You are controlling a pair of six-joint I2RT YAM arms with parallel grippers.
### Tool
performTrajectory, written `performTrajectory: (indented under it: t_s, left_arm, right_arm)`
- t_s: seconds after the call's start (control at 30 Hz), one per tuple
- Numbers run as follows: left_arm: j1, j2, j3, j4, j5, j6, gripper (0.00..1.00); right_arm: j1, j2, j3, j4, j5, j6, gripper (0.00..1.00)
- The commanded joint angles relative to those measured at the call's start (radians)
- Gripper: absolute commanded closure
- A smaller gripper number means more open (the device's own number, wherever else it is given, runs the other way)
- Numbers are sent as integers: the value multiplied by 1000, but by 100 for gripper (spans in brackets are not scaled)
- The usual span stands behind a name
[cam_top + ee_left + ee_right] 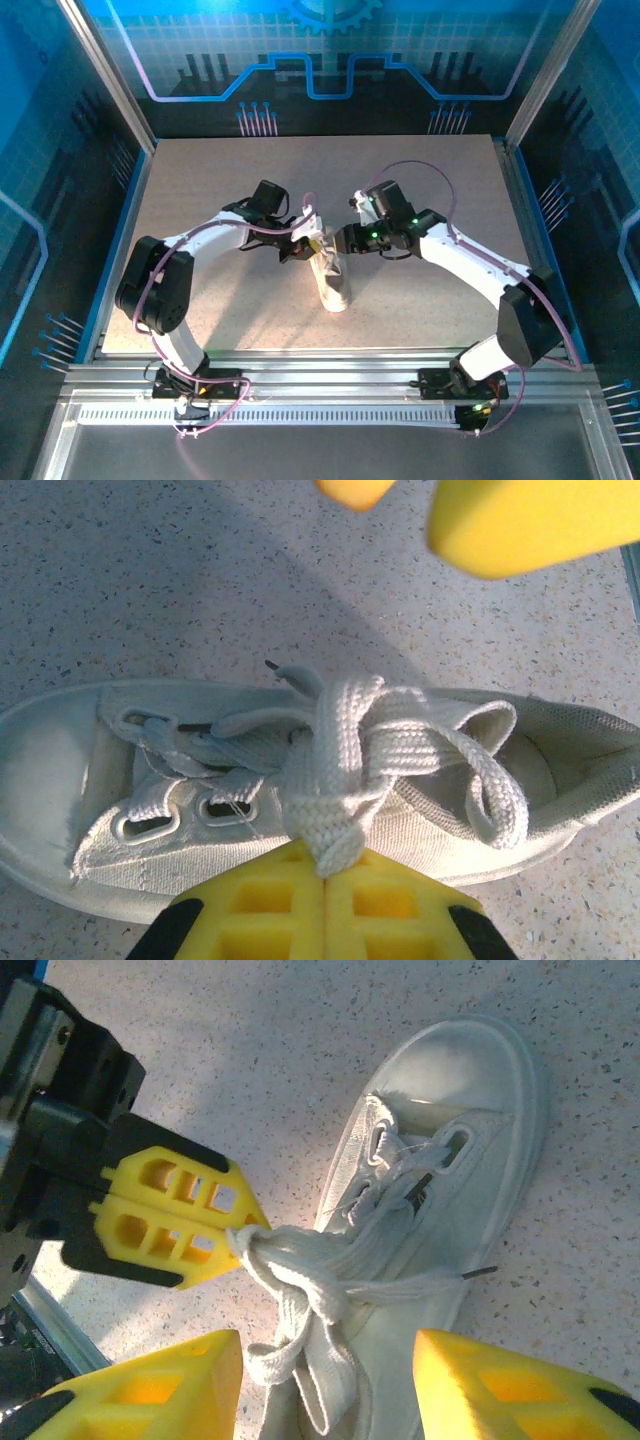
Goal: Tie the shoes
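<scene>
The sneaker [334,285] lies centred on the table [200,190], long axis near-to-far, toe toward the far edge; the left gripper [325,875] is pressed together on the bunched laces [345,770] at the tongue; the right gripper [328,1360], opposite, stands spread astride the loose loops [290,1305], pinching nothing.

A small white low-top sneaker [335,290] rests on its pale sole mid-frame in the overhead view — lengthwise, top to bottom. Its white laces [345,780] are bunched in loose loops over the tongue, drawn sideways.
</scene>
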Motion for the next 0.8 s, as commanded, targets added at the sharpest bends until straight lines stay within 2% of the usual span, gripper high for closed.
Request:
performTrajectory:
  t_s: [0.0, 0.17, 0.63, 0.7, 0.77]
  left_arm:
    - [-11, 21, 37, -45, -11, -58, 100]
    - [-14, 47, 71, -76, -25, -114, 100]
    - [-24, 60, 96, -81, -25, -224, 100]
    - [-24, 64, 102, -89, -31, -232, 100]
    - [-24, 68, 107, -104, -37, -229, 100]
  right_arm:
    - [43, -12, -42, 2, 26, 89, 51]
    - [78, 45, -36, 36, 26, 143, 50]
    - [118, 157, 24, 12, 84, 111, 51]
    - [120, 157, 31, -7, 95, 88, 61]
    - [117, 148, 37, -36, 111, 57, 77]
